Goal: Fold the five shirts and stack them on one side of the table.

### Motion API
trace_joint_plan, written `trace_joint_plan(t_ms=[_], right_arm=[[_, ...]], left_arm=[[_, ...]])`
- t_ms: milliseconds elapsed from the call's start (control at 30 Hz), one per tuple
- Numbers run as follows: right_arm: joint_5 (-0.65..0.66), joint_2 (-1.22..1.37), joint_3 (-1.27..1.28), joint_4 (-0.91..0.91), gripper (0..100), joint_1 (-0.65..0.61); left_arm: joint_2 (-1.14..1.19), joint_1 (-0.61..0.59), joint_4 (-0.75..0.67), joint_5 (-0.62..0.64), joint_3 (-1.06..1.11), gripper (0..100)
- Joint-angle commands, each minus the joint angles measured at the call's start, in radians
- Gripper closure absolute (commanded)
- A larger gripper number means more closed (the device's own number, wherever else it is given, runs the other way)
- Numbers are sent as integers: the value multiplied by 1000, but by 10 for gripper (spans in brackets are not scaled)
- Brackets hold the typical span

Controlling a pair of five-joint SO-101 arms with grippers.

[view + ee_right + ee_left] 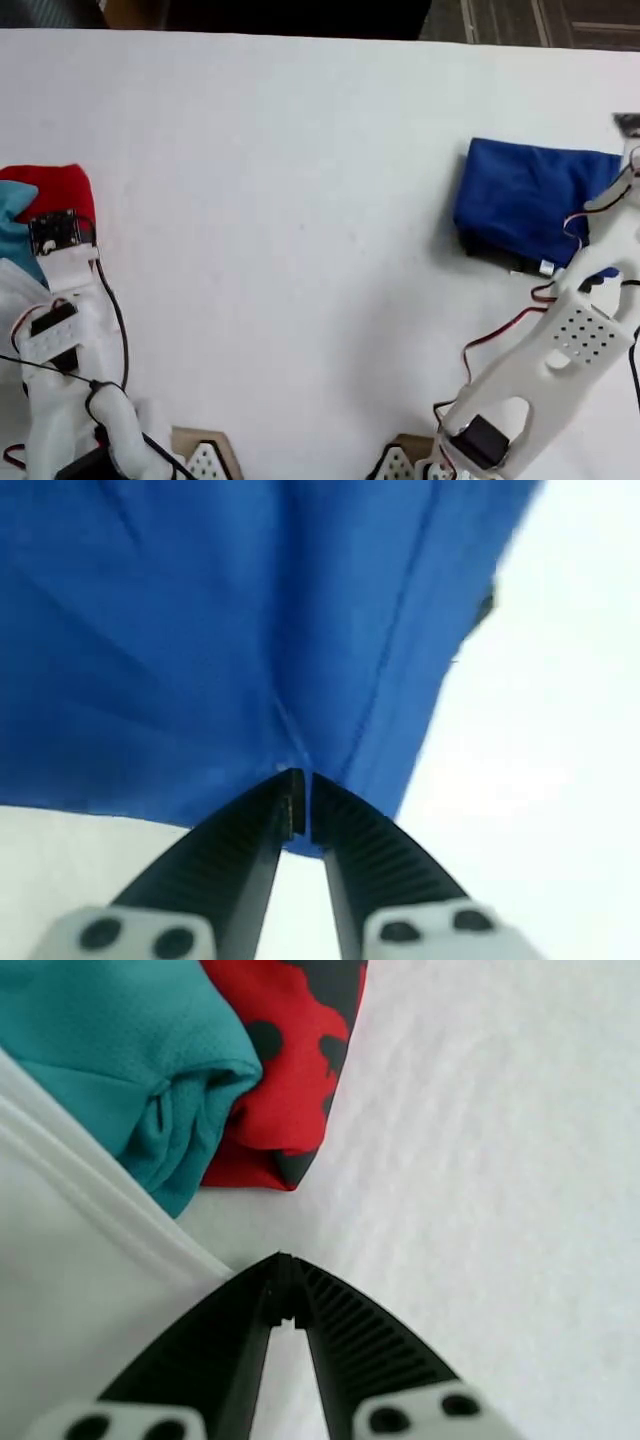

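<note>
Blue shirt (520, 205) lies folded on the table (300, 200), right side; tag (545, 267) print unreadable. My right claw (297, 805) is clamped on its edge. My left claw (288, 1295) is closed beside the red shirt (290, 1070).

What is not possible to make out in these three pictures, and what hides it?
High view: the right arm covers one side of the blue shirt; a dark layer peeks out beneath, so the shirt count there is unclear.
High view: the picture edge and left arm cut off the red shirt and teal shirt.
Right wrist view: the right claw is too close to show the blue shirt's folds.
</note>
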Motion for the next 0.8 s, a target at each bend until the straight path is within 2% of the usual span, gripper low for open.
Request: trace_joint_plan(t_ms=[0,300,433,767], right_arm=[[-14,-147,25,12,978,-59],[-87,-317,434,1,978,-349],[-89,-344,563,-77,978,-444],[-81,-394,790,-248,978,-404]], left_arm=[[-29,5,-15,12,-2,974],[-29,5,-15,12,-2,974],[-29,5,-15,12,-2,974],[-31,6,-15,12,8,974]])
